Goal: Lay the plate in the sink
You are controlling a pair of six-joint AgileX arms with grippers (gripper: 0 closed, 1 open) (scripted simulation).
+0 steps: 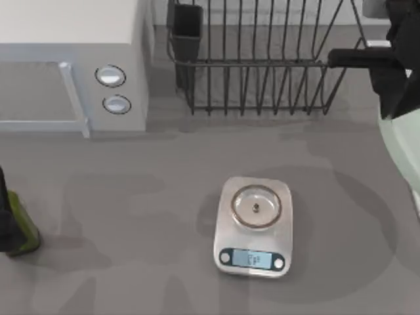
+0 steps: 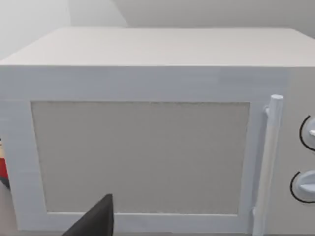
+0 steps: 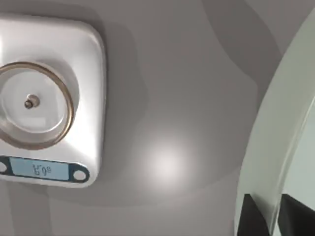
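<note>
item: plate. pale mint-green, large, round. location: far right edge of the table in the top view, partly cut off by the frame; tilted, rim curving across the right wrist view, above the grey table.

item: right gripper. location: at the plate's edge, under the dark arm at the top view's upper right. state: two dark fingers sit one on each side of the plate's rim, clamped on it as far as can be judged.

item: left gripper. location: left edge of the table, parked, facing the microwave. state: finger position cannot be told.

item: kitchen scale. location: centre of the table, small glass lid on top, display toward the near edge; well apart from the plate.

item: dish rack. black wire, at the back, right of the microwave.

step in hand, by judgement: plate gripped and carried; laying down not yet done. the sink cannot be located.

next move calls for: firm hold on a thin rim, bringing the plate over the basin, levelling it, lowering it flat inside the rim before release; keep clear of the rack.
</note>
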